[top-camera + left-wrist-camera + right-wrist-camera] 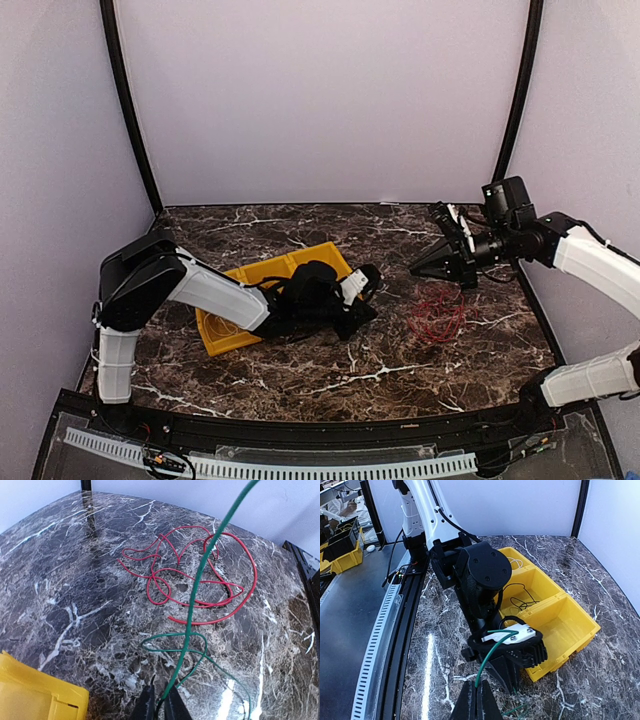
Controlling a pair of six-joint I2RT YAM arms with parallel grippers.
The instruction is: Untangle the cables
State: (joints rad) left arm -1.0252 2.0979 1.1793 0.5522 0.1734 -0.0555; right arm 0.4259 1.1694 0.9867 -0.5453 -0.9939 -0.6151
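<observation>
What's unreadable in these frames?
- Green wire: too thin to find in the top view; the left wrist view cuts it at the top edge.
- Yellow bin: top view, the left arm covers its middle.
- White wire: right wrist view, mostly behind the left arm.
- Right fingers: right wrist view, cut off at the bottom edge.

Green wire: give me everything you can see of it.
The green wire is thin, flexible and looks plastic-coated. One stretch runs almost straight through the air between the left gripper and the right gripper, both shut on it. The rest lies in a loose loop on the marble table, beside the red wire.
</observation>
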